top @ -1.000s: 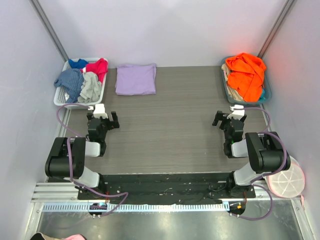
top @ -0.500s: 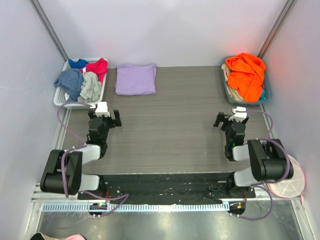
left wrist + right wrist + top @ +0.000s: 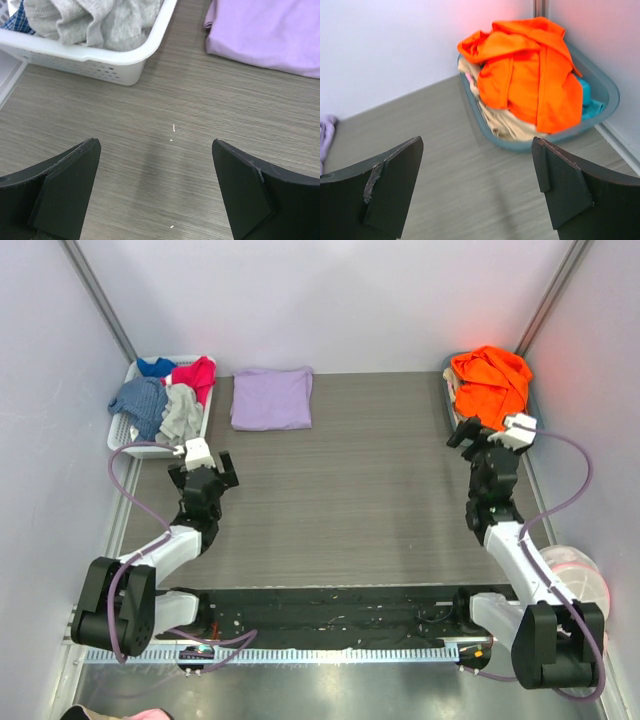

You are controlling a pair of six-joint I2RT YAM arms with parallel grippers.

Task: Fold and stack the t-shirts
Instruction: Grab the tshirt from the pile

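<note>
Far left there's a white perforated plastic basket point(image 3: 115, 59) stuffed with a heap of blue, red and grey garments point(image 3: 178, 410), none of it our job. The left gripper point(image 3: 157, 192) hangs low over the grey wood-grain table point(image 3: 340, 510) just in front of that basket, fingers spread wide, nothing in them.

Right beside the basket, at the far edge of the table, lies the pale lavender short-sleeved cloth t-shirt point(image 3: 271, 398). It looks like a flat folded rectangle. I'd guess it's light, limp stuff that sags and drags, so pinch a folded edge right down at the tabletop and catch all the layers, or it'll flop open. The basket wall sits close on its left, which is a bit tight for a finger.

Over on the right, the right gripper point(image 3: 480, 192) is also wide open and empty, aimed at a teal-grey plastic tub point(image 3: 520, 146) in the far corner. A bright orange garment point(image 3: 530, 70) is piled on top, with beige cloth point(image 3: 500, 122) under it. A scrap of turquoise cloth point(image 3: 585, 92) peeks out at the right side, probably the teal t-shirt, mostly buried. Tugging that scrap will likely drag the orange one along.
</note>
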